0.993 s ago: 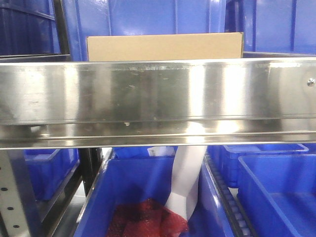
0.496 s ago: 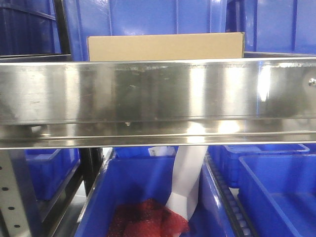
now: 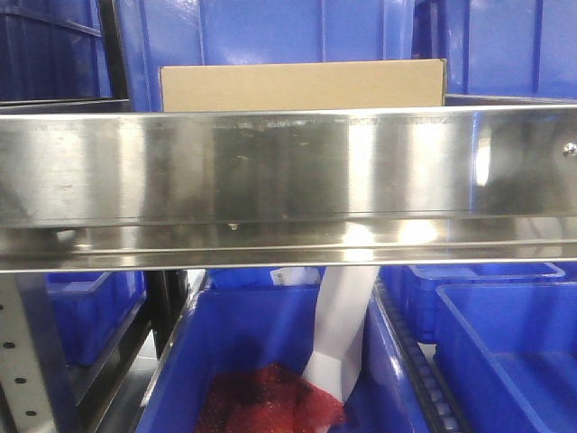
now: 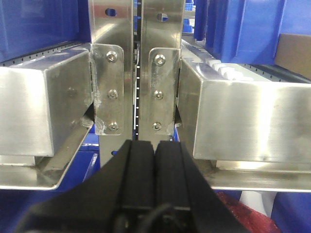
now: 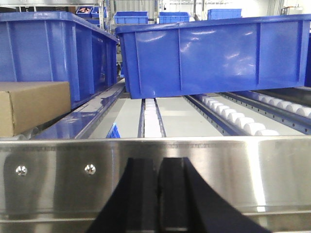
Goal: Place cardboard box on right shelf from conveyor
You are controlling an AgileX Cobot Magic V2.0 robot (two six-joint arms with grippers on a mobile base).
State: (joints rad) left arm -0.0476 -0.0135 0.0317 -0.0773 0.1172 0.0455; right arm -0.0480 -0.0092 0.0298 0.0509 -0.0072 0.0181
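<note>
Box (image 3: 302, 86) resting behind the shelf rail (image 3: 288, 171); probably light, stiff, smooth. Best held by both short ends. Left gripper (image 4: 155, 155) and right gripper (image 5: 158, 179) pressed together, empty.

The box (image 3: 302, 86) sits on the shelf (image 3: 288, 171), behind its rail; bins (image 3: 270, 32) stand behind it; another bin (image 3: 270, 361) lies below, maybe holding cloth.

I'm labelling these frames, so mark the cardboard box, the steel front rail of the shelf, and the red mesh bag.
cardboard box (image 3: 302, 86), front view, its front face.
steel front rail (image 3: 288, 167), front view, middle of the shiny face.
red mesh bag (image 3: 270, 401), front view, its top.
</note>
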